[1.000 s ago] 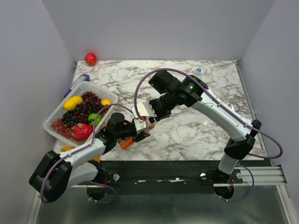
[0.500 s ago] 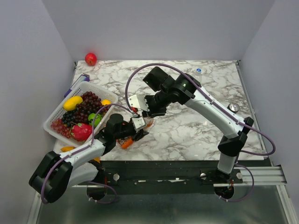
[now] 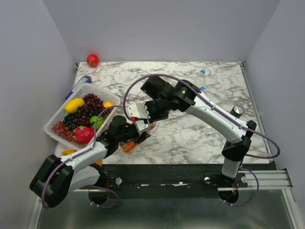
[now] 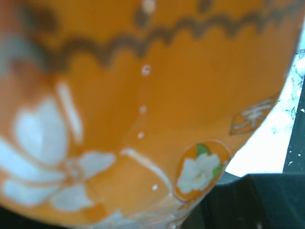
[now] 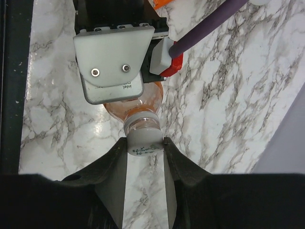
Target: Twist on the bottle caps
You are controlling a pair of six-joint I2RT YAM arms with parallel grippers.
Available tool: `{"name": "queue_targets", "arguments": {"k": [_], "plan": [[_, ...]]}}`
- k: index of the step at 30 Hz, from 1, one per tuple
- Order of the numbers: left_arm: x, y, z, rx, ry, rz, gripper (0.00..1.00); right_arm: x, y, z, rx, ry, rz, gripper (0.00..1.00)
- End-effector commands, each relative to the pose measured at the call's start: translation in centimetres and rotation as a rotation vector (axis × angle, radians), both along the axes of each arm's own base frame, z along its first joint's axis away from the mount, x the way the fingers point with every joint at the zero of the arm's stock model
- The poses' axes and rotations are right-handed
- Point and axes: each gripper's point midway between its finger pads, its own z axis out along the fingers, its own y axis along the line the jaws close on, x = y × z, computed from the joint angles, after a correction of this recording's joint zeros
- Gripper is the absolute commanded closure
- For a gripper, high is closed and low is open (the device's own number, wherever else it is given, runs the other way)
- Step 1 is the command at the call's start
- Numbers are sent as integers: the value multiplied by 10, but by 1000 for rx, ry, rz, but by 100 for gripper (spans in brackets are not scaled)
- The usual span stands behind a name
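The orange-labelled bottle (image 3: 129,146) is tilted near the table's front edge, with my left gripper (image 3: 138,131) shut round its body. Its label (image 4: 143,105) fills the left wrist view and hides the fingers there. A whitish cap (image 5: 144,141) sits on the bottle's neck (image 5: 141,125). My right gripper (image 5: 145,143) is shut on that cap, one finger on each side; from above it (image 3: 143,114) is just behind the left gripper. A clear bottle (image 3: 200,82) with a blue cap (image 3: 202,72) stands at the back.
A white basket (image 3: 55,119) of fruit fills the left side, and a red apple (image 3: 92,60) lies at the back left corner. A small round grey object (image 3: 237,110) sits by the right edge. The left wrist's camera housing (image 5: 114,57) is close above the bottle.
The right arm's wrist and forearm have swung leftward round the bottle's neck while its fingers stay on the cap. The left arm and the bottle have hardly moved.
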Motion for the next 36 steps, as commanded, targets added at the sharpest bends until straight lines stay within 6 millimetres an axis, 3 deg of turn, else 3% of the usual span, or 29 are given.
{"name": "queue_targets", "arguments": {"k": [1,16,28,36], "plan": [[17,-15,49,-72,-161,-28,100,-19,-34,-22,-206,28,41,73],[22,-15,43,-24,-162,-38,100,-11,-42,-15,-264,-90,153,75],[24,-18,45,-3,-182,-59,100,-7,-34,-12,-288,-152,210,74],[20,-18,44,-24,-184,-63,100,-7,-34,-10,-275,-146,156,65]]}}
